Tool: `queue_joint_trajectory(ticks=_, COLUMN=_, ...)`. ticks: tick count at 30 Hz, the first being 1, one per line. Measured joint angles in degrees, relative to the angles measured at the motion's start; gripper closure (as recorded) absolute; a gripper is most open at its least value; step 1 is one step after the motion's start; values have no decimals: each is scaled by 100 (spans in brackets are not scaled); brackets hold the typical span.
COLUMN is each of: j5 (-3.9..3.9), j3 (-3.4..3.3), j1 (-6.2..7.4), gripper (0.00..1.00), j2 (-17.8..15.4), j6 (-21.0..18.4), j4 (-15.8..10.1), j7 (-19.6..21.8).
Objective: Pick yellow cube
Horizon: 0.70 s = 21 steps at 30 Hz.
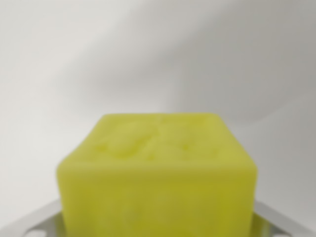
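Yellow cube (157, 177) fills the lower middle of the wrist view, very close to the lens and blurred. Likely light and a bit soft, foam or rubbery by the rounded edges and dented top; should give slightly under squeeze, not fragile, probably grippy rather than slick. Best hold looks like the two flat side faces, low to mid height, squarely opposed. Look: lime-yellow, matte, top face lumpy with some embossed shape I can't make out, front face plain. Gripper (158, 224): pale metal fingers (34, 222) show at the bottom corners, one on each side of the cube, hugging its sides. Seems pinched on the cube, but contact itself is hidden, so I cannot tell for sure. Behind it only plain white table (158, 59) or backdrop with soft shadows; whether the cube sits on it or is lifted is unclear.
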Motion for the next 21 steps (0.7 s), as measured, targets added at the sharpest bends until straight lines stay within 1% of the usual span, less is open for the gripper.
queue_joint_trajectory(ticks=21, j5=46, j3=-1, j1=11, gripper=100, j2=-1101, j6=-1043, j4=-60, j7=-33)
